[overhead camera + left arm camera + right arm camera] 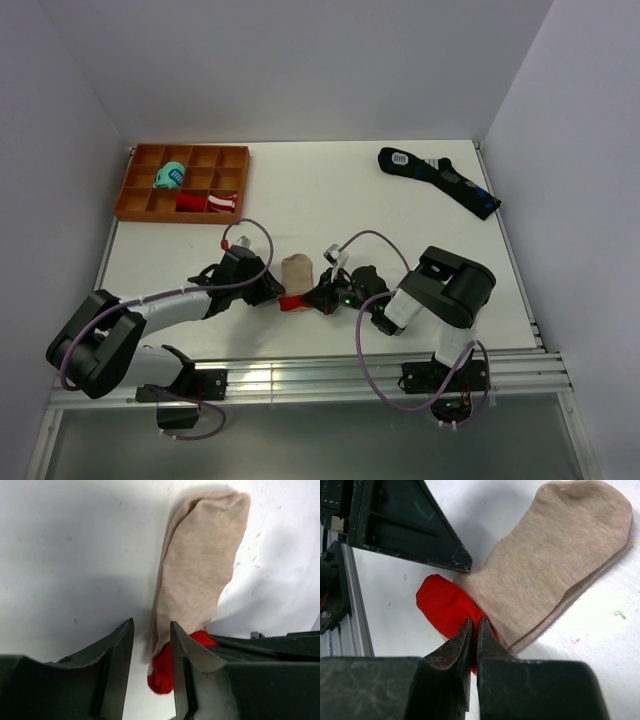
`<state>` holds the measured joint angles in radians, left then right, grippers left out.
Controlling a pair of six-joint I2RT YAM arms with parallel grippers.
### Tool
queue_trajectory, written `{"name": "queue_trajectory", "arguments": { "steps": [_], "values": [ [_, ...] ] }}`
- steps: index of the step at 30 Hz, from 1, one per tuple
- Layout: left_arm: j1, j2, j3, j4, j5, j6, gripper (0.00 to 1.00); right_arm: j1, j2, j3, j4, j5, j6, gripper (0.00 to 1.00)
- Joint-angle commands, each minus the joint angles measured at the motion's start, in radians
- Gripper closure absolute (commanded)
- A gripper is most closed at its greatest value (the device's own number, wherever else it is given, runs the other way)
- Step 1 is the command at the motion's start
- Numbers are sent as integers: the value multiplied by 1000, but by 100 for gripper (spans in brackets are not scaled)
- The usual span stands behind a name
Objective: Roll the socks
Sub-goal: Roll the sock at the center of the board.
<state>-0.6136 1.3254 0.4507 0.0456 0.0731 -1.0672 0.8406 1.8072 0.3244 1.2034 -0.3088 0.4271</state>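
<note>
Beige socks (555, 565) are pinched by right end effector (474, 628).

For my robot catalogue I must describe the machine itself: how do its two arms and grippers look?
The left arm and right arm have black joints and pale grey links, with purple cables looping along them. A green light glows near the right wrist. The left gripper and right gripper have dark, wedge-shaped, scuffed fingers.
</note>
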Motion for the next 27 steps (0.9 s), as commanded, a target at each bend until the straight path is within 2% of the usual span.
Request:
{"name": "queue_trajectory", "arguments": {
  "steps": [1,5,10,15,20,24,27],
  "values": [
    [2,17,20,52,-68,38,59,-1,43,-2,-143,-7,-19,100],
    [3,3,5,125,-68,50,58,-1,41,1,-146,-10,-19,100],
    [3,81,62,117,-68,96,58,-2,44,5,-151,-23,-17,100],
    [3,162,120,76,-68,130,58,-3,38,10,-166,-30,-16,100],
    [3,219,169,16,-131,145,59,-3,41,16,-177,-38,-16,100],
    [2,238,166,5,-141,138,72,-5,44,22,-189,-38,-13,100],
    [3,256,161,10,-133,139,91,-5,38,27,-205,-35,-14,100]
  ]
}}
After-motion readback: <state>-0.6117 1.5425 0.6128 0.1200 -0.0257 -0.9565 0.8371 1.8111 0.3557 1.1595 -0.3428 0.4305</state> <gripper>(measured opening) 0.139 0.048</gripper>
